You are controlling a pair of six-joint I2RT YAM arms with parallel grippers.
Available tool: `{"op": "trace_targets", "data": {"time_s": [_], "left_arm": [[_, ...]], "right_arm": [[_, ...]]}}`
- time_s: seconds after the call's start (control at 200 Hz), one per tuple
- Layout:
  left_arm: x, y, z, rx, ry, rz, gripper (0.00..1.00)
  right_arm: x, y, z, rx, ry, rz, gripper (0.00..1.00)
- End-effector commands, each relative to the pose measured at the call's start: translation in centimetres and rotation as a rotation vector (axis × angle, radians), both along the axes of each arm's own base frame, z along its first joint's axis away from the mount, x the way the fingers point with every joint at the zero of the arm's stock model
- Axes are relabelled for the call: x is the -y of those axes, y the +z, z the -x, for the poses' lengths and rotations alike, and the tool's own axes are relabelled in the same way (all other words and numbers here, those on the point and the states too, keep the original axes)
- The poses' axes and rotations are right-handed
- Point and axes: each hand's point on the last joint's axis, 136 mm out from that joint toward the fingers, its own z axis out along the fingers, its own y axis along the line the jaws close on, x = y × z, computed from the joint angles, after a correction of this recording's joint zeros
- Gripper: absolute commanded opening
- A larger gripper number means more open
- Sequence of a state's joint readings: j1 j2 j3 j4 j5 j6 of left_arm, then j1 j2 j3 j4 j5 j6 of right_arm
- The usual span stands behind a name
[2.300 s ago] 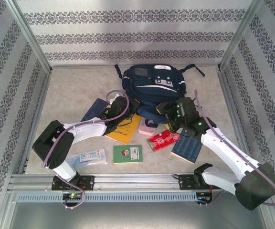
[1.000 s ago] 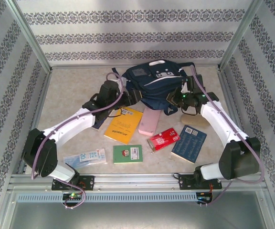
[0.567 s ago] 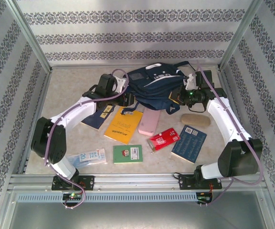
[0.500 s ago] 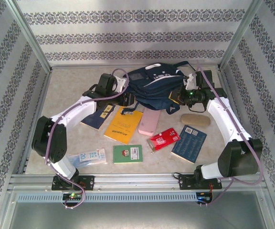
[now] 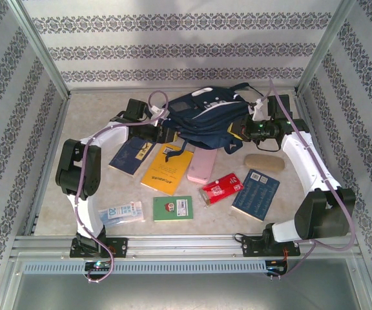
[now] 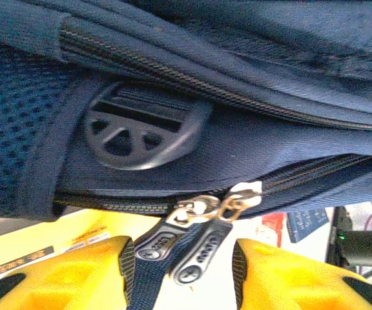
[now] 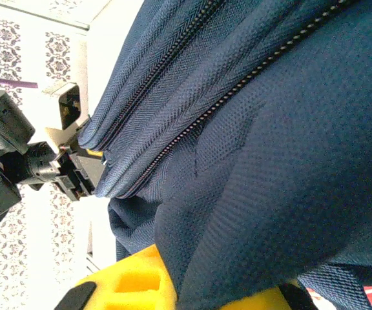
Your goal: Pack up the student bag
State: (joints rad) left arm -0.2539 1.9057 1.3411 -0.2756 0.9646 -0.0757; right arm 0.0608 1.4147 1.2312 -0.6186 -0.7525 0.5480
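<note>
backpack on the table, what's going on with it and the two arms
Two robot arms are working on the student bag at the back of the table. The right end effector is shut on a fold of the bag's navy fabric, holding it. The left end effector sits at the zipper pulls, which hang between its fingers; whether it has pinched them is unclear. The yellow book, pink case and other items lie on the table in front, not yet packed.
</note>
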Motion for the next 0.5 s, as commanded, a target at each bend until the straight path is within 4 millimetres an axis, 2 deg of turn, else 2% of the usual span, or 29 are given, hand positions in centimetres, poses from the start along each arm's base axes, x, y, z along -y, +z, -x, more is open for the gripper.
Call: {"op": "trace_targets", "data": {"time_s": [0.0, 0.195, 0.4, 0.495], "left_arm": [[1.27, 1.89, 0.11, 0.055, -0.063, 0.071, 0.42], [1.91, 2.16, 0.46, 0.054, -0.074, 0.088, 0.34], [2.07, 1.73, 0.69, 0.036, -0.075, 0.067, 0.09], [1.72, 2.32, 1.02, 0.058, -0.058, 0.042, 0.03]], "right_arm": [[-1.30, 4.18, -0.16, 0.140, 0.076, -0.089, 0.00], [-1.40, 4.46, -0.16, 0.142, 0.075, -0.104, 0.00], [-1.27, 4.28, -0.07, 0.142, 0.065, -0.101, 0.00], [-1.03, 3.92, -0.11, 0.144, 0.052, -0.077, 0.00]]}}
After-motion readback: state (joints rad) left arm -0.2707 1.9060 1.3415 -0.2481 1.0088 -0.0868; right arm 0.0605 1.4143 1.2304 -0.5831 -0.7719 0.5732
